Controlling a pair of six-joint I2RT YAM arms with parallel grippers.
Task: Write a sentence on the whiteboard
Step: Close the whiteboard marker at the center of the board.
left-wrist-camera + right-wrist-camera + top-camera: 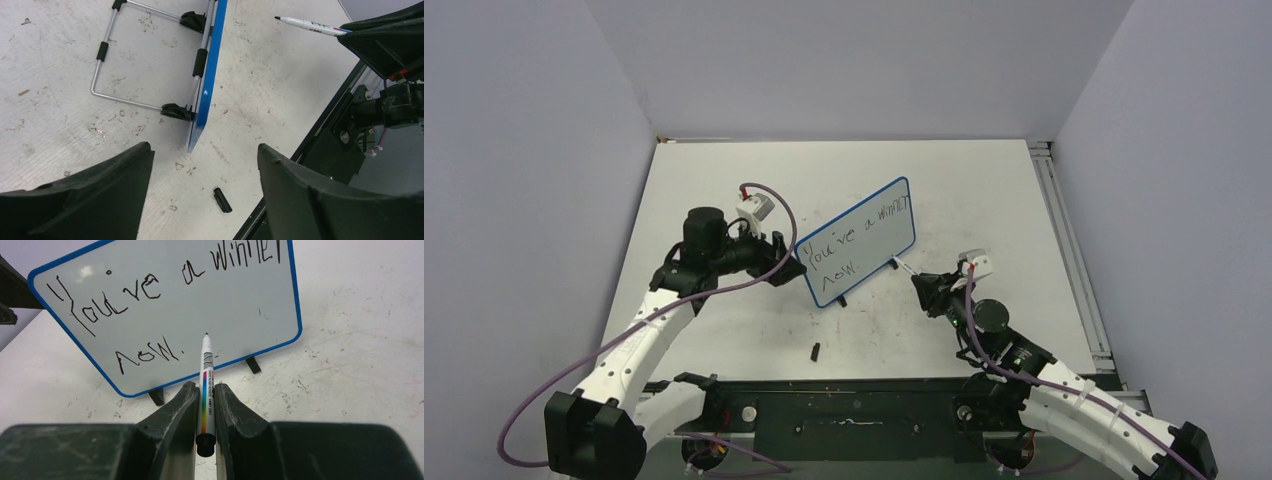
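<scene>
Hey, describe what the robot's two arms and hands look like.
The left arm and right arm have white shells with black joints, and a purple cable runs along each. The left hand and right hand have black, wedge-shaped fingers, scuffed pale at the edges.

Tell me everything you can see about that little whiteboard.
The whiteboard is a small white rectangle in a thin blue frame with rounded corners. It stands leaning back on the table, on two black feet and a bent wire stand behind it. Uneven black handwriting reads "You've a winner now." The marker in the right gripper points at it, tip not touching. The open left gripper sits off its left end.
</scene>
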